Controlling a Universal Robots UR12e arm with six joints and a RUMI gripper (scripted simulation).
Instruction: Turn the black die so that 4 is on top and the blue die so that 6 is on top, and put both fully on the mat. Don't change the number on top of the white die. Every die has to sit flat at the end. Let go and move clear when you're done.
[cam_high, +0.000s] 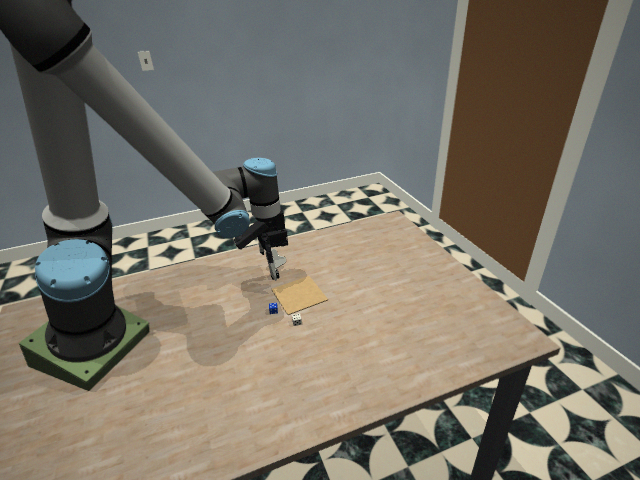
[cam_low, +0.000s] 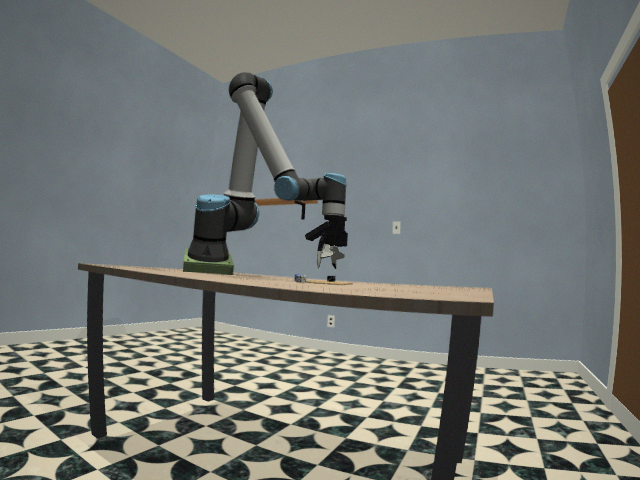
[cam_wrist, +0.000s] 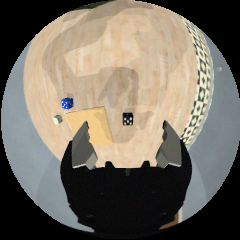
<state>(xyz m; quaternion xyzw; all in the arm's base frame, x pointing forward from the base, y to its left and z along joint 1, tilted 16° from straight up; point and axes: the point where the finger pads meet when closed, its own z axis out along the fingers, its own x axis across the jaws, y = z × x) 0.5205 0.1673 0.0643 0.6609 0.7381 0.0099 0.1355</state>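
The black die (cam_low: 330, 278) (cam_wrist: 128, 119) sits on the table beside the mat (cam_high: 305, 299) (cam_low: 343, 283) (cam_wrist: 89, 126), a short gap from its edge; its upper face seems to show five pips. The top view does not show it clearly behind the fingers. The blue die (cam_high: 273, 308) (cam_wrist: 67, 103) rests on the table just off a mat corner. The white die (cam_high: 296, 319) (cam_wrist: 57, 119) sits off the mat near the blue die. The top numbers of both are too small to read surely. My gripper (cam_high: 277, 269) (cam_low: 326, 267) (cam_wrist: 125, 121) is open and empty, above the black die.
The wooden table (cam_high: 392, 310) (cam_low: 413, 293) carries the arm's green base block (cam_high: 88, 373) (cam_low: 208, 266) at its other end. The blue and white dice stand close together near one side of the mat, away from the black die. The arm's shadow falls across the table.
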